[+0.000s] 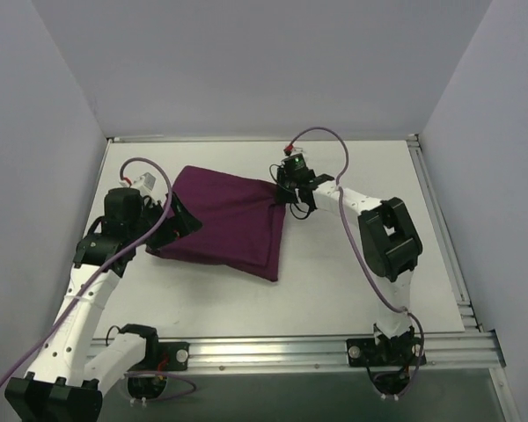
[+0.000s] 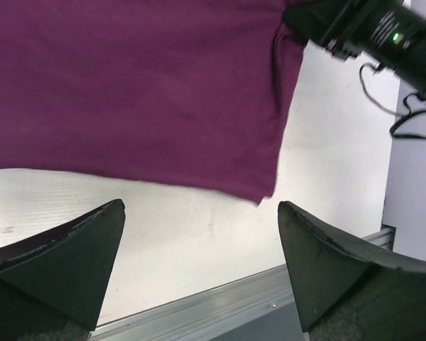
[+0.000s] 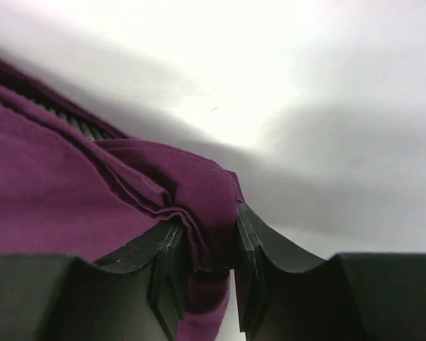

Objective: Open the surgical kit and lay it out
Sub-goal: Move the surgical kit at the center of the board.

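Purple cloth (image 1: 229, 224) bundle lies mid-table (image 1: 352, 290), long axis roughly L-R betw the arms. R claw (image 3: 206, 245) is on its far-right corner, jaws nearly closed, pinching a bunched fold. L claw (image 2: 199, 234) is wide open, holding nothing, just beside cloth's left edge. Fold prob. needs peeling rightward, away from bundle.

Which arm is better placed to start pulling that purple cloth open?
Probably the right. The right fingers pinch a folded corner of the purple cloth, ready to pull it open. The left fingers stand wide open near the cloth's opposite side, holding nothing.
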